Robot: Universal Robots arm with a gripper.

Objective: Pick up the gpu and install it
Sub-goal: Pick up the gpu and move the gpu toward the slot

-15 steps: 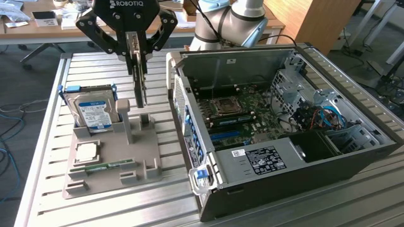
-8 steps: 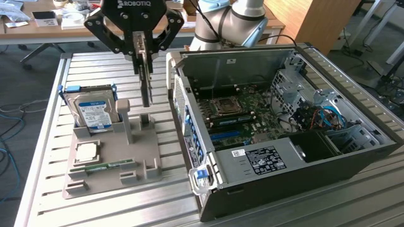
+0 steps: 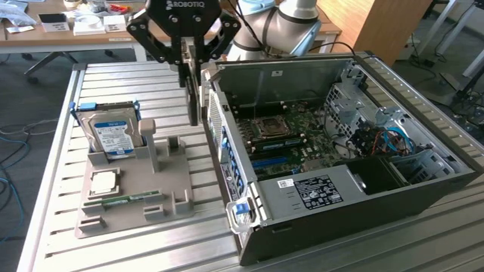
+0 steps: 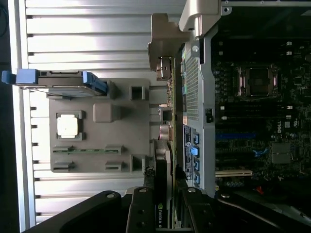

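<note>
Gpu clamped edge-on between the fingers, drawn in narrow on its thin board. Hanging upright above the bench, just beside the outer rear wall of the open computer case, not inside it. Flanked on the other side by the grey holder tray carrying hard drive, processor and memory stick. Motherboard exposed inside the case.

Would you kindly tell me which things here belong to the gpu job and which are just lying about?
Job in hand: gripper, shut on the gpu; open computer case; its motherboard.
Lying about: hard drive, processor chip and memory stick, all on the grey holder.
</note>
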